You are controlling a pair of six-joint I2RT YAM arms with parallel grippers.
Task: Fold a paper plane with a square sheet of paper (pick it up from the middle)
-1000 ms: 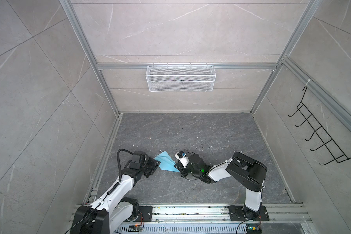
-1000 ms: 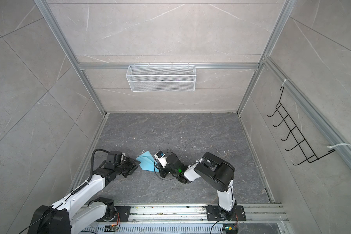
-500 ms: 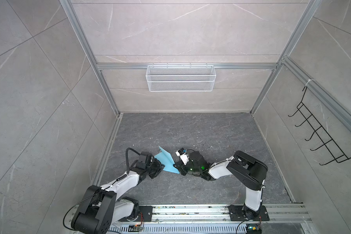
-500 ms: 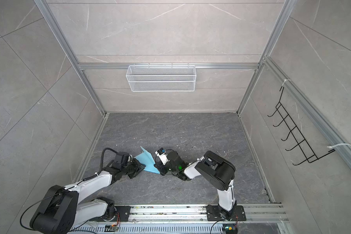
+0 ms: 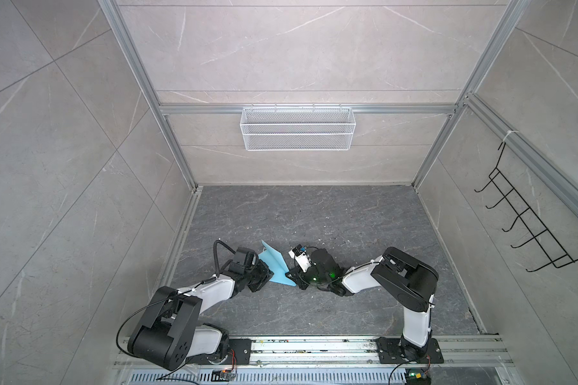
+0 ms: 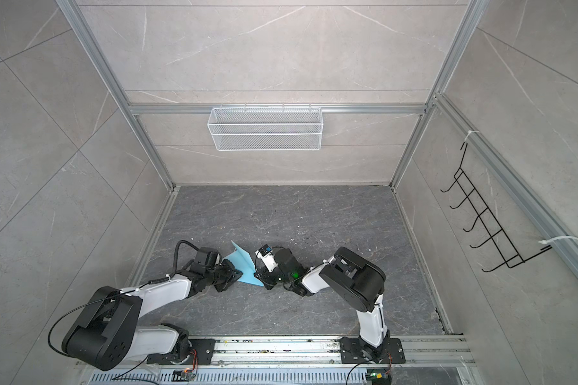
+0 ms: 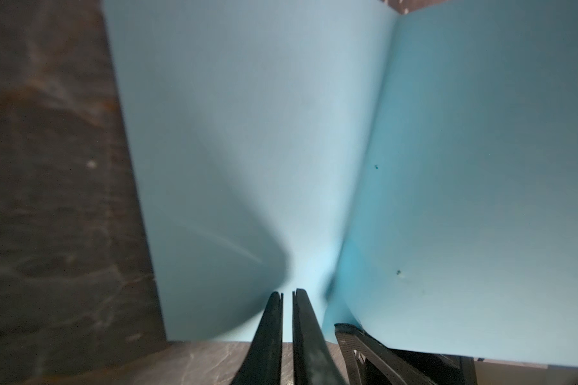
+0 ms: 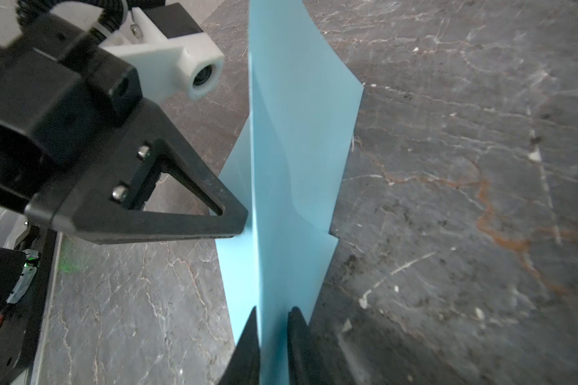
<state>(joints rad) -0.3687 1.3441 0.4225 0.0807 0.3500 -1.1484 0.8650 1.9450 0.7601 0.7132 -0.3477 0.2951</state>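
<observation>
**2 arms on 1 creased blue sheet, low on the desk**

1 square sheet of paper (image 5: 276,266) (image 6: 244,266), light blue, sits toward 6 o'clock on the grey marbled desk (image 5: 331,216), a shade to the 7 o'clock side, in both top views. It is creased and stands open in a V, long axis running 11 to 5 o'clock. 1 flap leans toward 9 o'clock; the other rises off the desk.

Left arm (image 5: 214,293) reaches in low from 8 o'clock. The left jaws meet the sheet on its 9 o'clock side. In the left wrist view, the 2 black fingertips (image 7: 272,320) are drawn together to a thin slit, with nothing clamped between them, over the sheet's (image 7: 247,133) face just beside the crease. The paper bulges right at the tips.

Right arm (image 5: 361,283) comes in from 4 o'clock. The right jaws sit at the sheet's 4 o'clock end. In the right wrist view, they stand a little apart, straddling the upright fold (image 8: 297,133). Whether they touch the paper I cannot tell. The same view shows 1 black left fingertip against the sheet and the white wrist camera (image 8: 181,56) near it.

Wire basket (image 5: 297,133) hangs on the back wall at 12 o'clock, and a black hook rack (image 5: 531,226) on the wall at 3 o'clock. Both are well apart from the sheet.
</observation>
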